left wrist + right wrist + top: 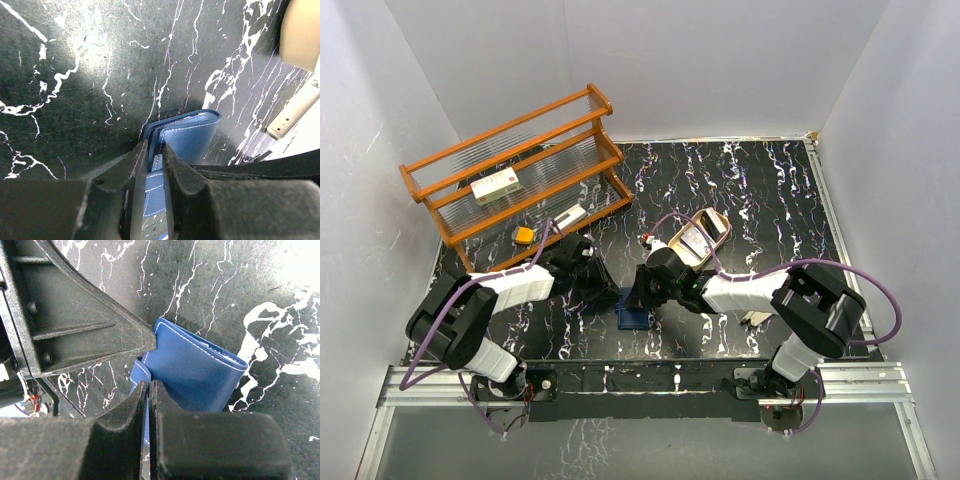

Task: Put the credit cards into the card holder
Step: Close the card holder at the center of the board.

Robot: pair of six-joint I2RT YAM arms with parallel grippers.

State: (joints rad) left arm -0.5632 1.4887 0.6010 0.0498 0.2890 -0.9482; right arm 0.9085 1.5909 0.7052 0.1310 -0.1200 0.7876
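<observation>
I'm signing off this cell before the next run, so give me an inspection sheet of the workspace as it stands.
Surface: black marble-patterned table, no spill seen.
Job's things: blue card holder on the table between the arms; credit cards cannot be clearly made out.
Clutter: wooden rack carrying a white box and a small orange item; oval tan tray with pale flat contents.
Grippers: left gripper is part open around a flap and right gripper is shut on a flap of the card holder.
Cables: purple cables loop along both arms; no snag seen.
Surroundings: white walls on three sides.
</observation>
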